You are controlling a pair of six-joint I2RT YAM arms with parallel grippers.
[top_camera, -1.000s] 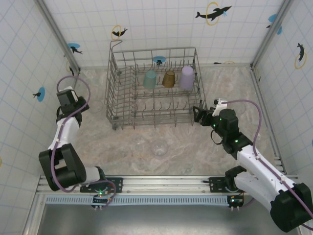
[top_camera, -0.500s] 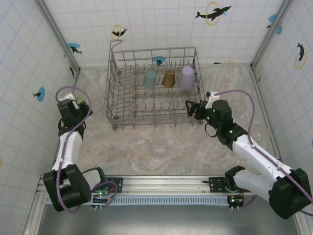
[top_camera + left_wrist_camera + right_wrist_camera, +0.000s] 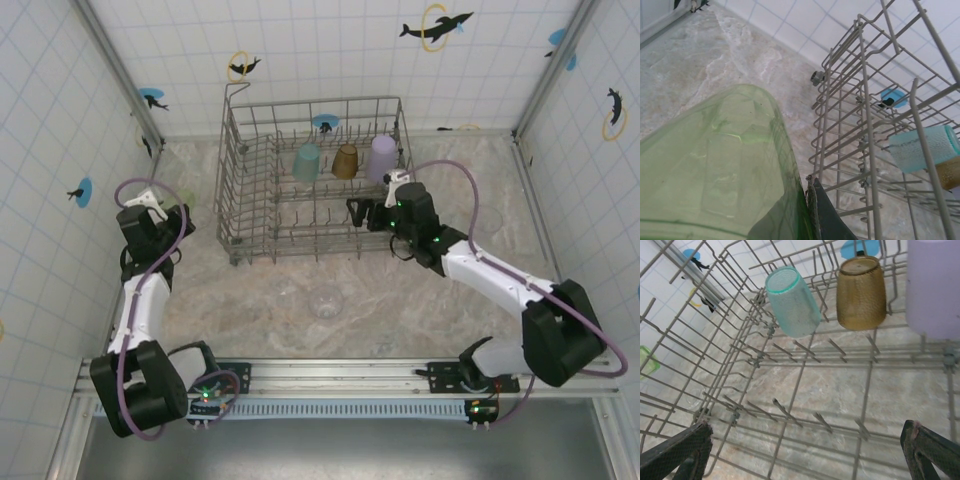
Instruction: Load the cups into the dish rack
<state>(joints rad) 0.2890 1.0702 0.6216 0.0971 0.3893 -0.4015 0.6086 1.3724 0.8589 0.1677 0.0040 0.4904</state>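
Note:
My left gripper [image 3: 168, 213] is shut on the rim of a light green cup [image 3: 715, 165], held just left of the dish rack [image 3: 232, 190]; one dark finger [image 3: 826, 215] presses the cup's wall. Inside the rack's back row, a teal cup [image 3: 792, 302] leans tilted, with an amber cup [image 3: 861, 292] and a lavender cup [image 3: 932, 287] beside it. My right gripper [image 3: 805, 455] hangs wide open over the rack's front right part, nothing between its fingers [image 3: 677, 452]. The green cup [image 3: 647, 362] also shows through the rack wires.
Two clear cups [image 3: 326, 300] [image 3: 285, 292] stand on the marble floor in front of the rack. Tiled walls close in the left, back and right. A tall wire loop [image 3: 235, 90] rises at the rack's back left corner.
My right arm has swung left, from beside the rack's right front corner to over its front rows, jaws still open. The left gripper has turned slightly toward the rack with the green cup.

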